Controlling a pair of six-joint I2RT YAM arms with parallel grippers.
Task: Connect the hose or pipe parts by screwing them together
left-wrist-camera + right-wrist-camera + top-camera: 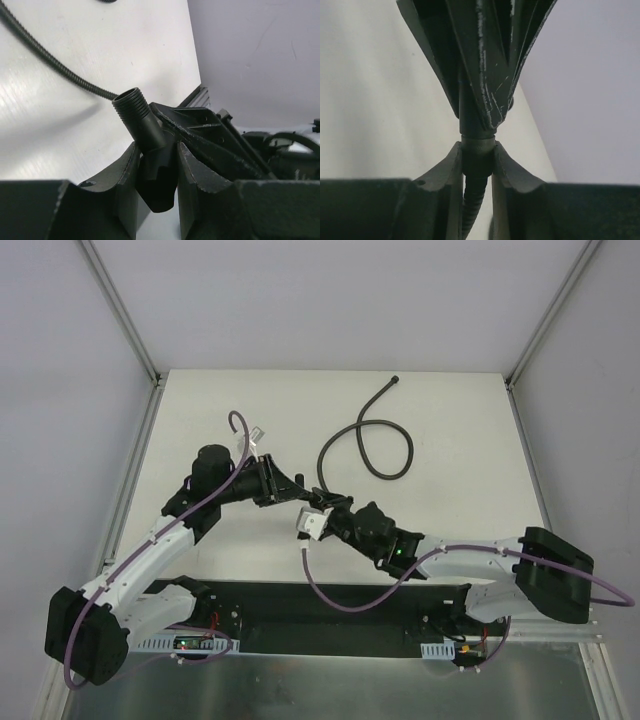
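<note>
The black fitting is clamped between my left gripper's jaws, its bare threaded end pointing up and left. In the right wrist view my right gripper is shut on the hose's end nut, which butts against the fitting's stem just above it. The ribbed hose hangs below the jaws. From above, the left gripper and right gripper meet tip to tip at mid table. The dark hose loops away behind them, and its free end lies near the far edge.
The white tabletop is bordered by metal frame rails at the back corners. Purple cables run along both arms. The black base plate spans the near edge.
</note>
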